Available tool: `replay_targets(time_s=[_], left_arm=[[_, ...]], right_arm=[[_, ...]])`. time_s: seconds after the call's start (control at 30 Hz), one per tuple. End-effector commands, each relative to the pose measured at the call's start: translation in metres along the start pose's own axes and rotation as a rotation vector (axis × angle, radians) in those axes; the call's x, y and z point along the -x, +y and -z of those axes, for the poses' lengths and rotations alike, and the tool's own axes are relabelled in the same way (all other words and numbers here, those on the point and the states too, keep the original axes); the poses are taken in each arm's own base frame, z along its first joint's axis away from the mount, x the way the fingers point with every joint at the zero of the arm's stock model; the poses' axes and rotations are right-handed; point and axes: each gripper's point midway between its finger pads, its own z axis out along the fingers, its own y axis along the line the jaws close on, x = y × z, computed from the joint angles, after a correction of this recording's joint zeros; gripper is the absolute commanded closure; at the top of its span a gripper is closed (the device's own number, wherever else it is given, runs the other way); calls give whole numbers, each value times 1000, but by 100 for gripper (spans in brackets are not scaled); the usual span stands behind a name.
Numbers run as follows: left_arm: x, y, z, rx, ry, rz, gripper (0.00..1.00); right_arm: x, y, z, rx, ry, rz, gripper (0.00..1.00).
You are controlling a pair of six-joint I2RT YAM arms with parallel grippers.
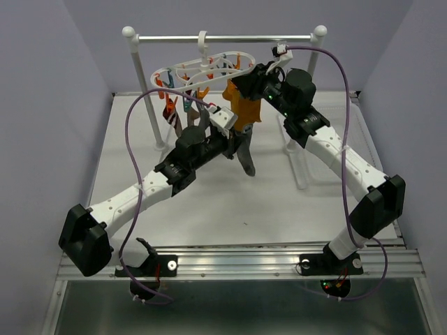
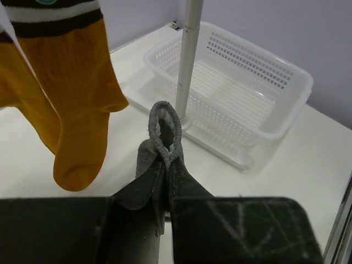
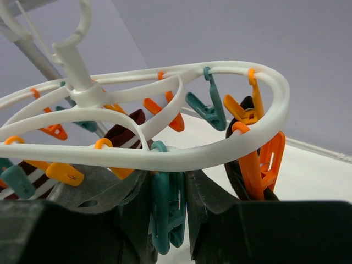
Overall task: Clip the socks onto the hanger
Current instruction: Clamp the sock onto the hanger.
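**Progress.** A pair of mustard-orange fabric socks with dark and white striped cuffs (image 2: 77,93) is already hung from the white plastic oval ring hanger (image 3: 181,157). Darker striped socks (image 1: 170,110) are clipped at its far left side. The hanger itself is hooked over the silver rail (image 1: 223,38). One grey knitted sock (image 2: 157,170) is not yet clipped. Several orange and teal clips on the ring are seen unoccupied, so at least this one attachment is judged to remain.

**End effectors.** The left gripper (image 2: 165,192) is closed on the grey sock just behind its cuff. The right gripper (image 3: 166,181) is raised to the near rim of the ring. Its jaws are closed against both sides of a teal plastic clip (image 3: 165,220), apparently to squeeze it open.

**Sock position and orientation.** The grey sock is held above the table, below the hanger and just beside the mustard-orange pair. The cuff opening is presented beyond the fingertips, directed away from the wrist towards the white plastic lattice basket (image 2: 286,104). In the top view the rest of the sock is seen hanging below the gripper, so the long axis is judged close to vertical, toe end down.
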Motion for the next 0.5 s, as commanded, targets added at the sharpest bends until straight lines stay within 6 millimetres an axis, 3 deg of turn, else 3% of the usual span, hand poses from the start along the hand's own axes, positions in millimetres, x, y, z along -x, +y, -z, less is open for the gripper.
replay_targets(time_s=[0.0, 0.47], left_arm=[[60, 4, -4, 40, -167, 19, 100], [90, 30, -1, 142, -237, 13, 100]], right_arm=[[26, 15, 13, 52, -64, 38, 99], [12, 18, 17, 94, -37, 78, 99]])
